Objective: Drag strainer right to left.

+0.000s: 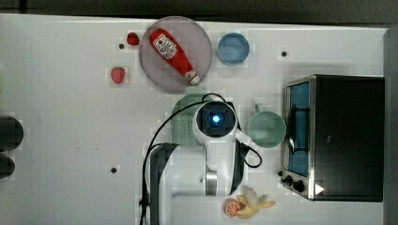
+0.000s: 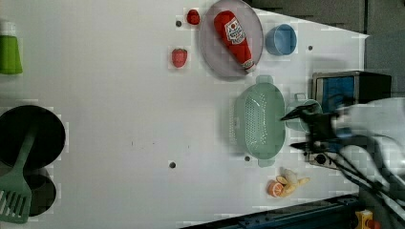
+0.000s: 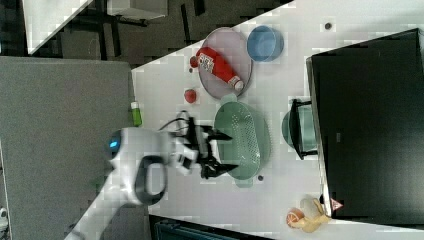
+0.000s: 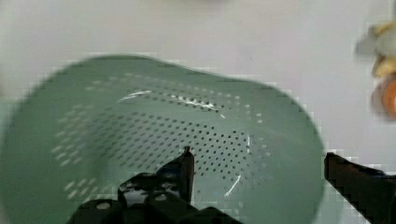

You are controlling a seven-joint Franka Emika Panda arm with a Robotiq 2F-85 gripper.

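The strainer (image 2: 258,121) is a pale mint-green oval colander with a dotted centre, lying on the white table (image 2: 119,119). In the top view, my arm's wrist covers most of the strainer (image 1: 184,119). My gripper (image 2: 289,130) is open and hangs high over the strainer's rim on the left view's right side, next to the mug. In the wrist view, one black finger (image 4: 186,164) is above the inside of the strainer (image 4: 140,135) and the other finger (image 4: 355,179) is outside its rim. In the right view, the gripper (image 3: 223,151) is over the strainer (image 3: 247,140), holding nothing.
A mint-green mug (image 1: 266,130) stands between the strainer and the toaster oven (image 1: 342,136). Close behind are a plate with a ketchup bottle (image 1: 174,54) and a blue bowl (image 1: 233,48). Two strawberries (image 1: 118,74), a banana with an orange slice (image 1: 246,205), a black pan (image 2: 28,138) and a green spatula (image 2: 14,200) lie around.
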